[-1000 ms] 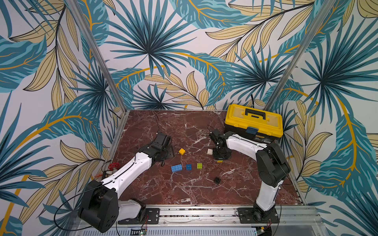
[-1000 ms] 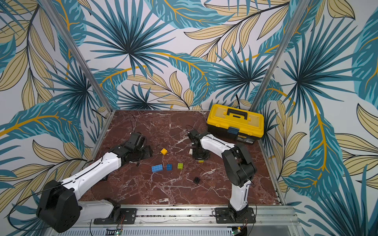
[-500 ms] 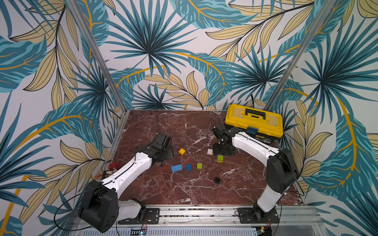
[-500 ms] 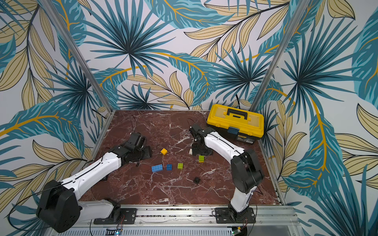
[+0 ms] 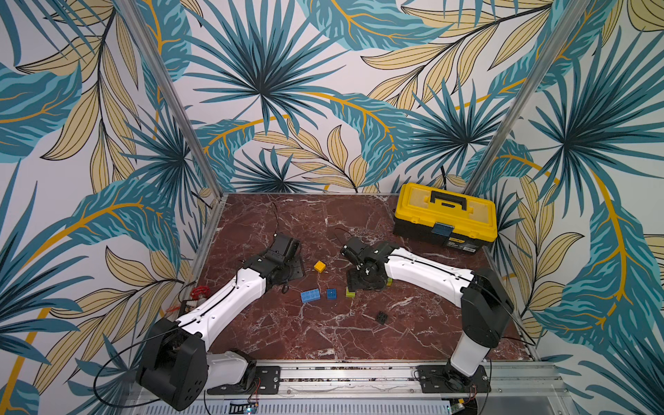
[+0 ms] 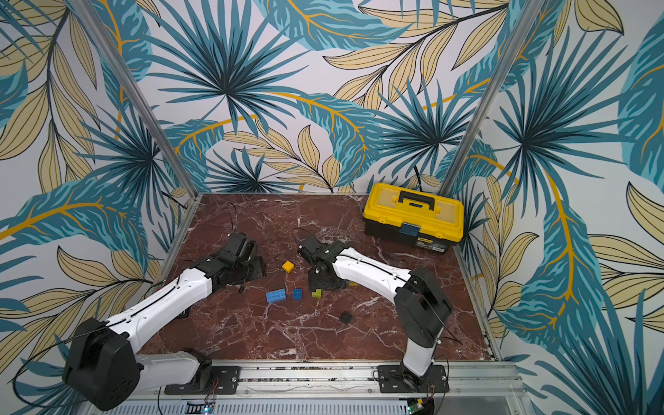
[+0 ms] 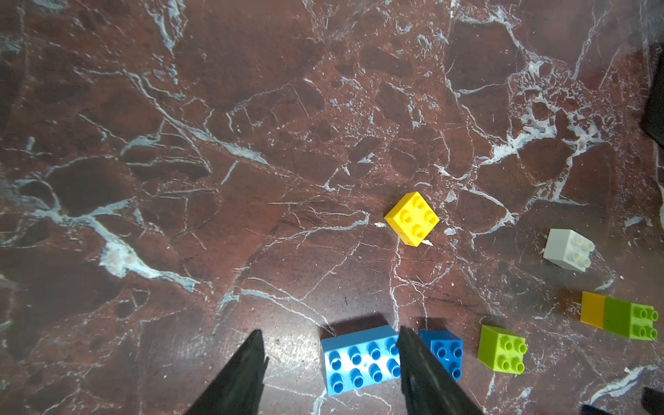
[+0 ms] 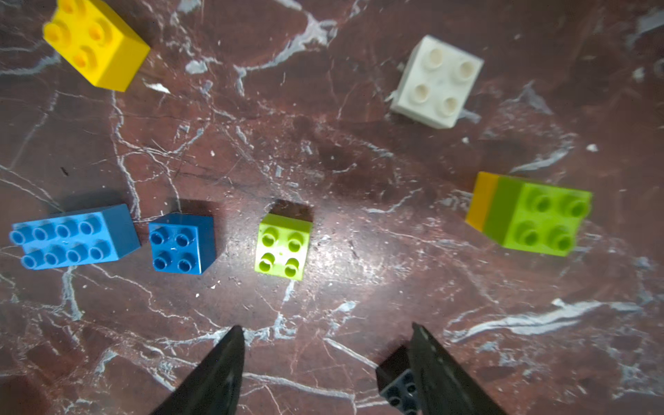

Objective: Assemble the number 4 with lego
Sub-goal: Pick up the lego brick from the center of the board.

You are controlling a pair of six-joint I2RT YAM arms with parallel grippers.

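**Marble table [image 5: 323, 341]: right gripper [image 8: 327, 328] let go of the green-on-yellow stack [image 8: 531, 215], number 4 barely begun**

Lego first. No number 4 existed yet. The green-on-yellow stack was the only joined piece, sitting free off to one side of the right gripper and well clear of its fingers. The lime green brick [image 8: 282, 248] sat just ahead of that gripper, roughly in line with the gap between the jaws. Dark blue brick [image 8: 181, 244] and light-blue brick [image 8: 73, 237] lined up past it on the far side from the stack, near each other but apart. White brick [image 8: 436, 81] and yellow brick [image 8: 95, 43] lay farther ahead, well apart. Black brick [image 8: 397, 386] sat right beside one right finger, partly hidden by it.

Change: a second earlier the right gripper was clamped shut, low, near the white brick. Half a second earlier it had lifted and a green brick showed beside it. Now its jaws stood wide apart with nothing between them, and the arm had swung over toward the lime green brick. Read: stack released, first joint done. The lime green brick looked like the next pick, but that's a guess.

Left gripper [image 7: 330, 330] was unchanged: about half open, empty, with the light-blue brick just ahead beside one finger. No contact was apparent. The other loose bricks had not shifted.

Outward: yellow toolbox [image 5: 445, 215] stood well behind the right arm, at the table's far edge.
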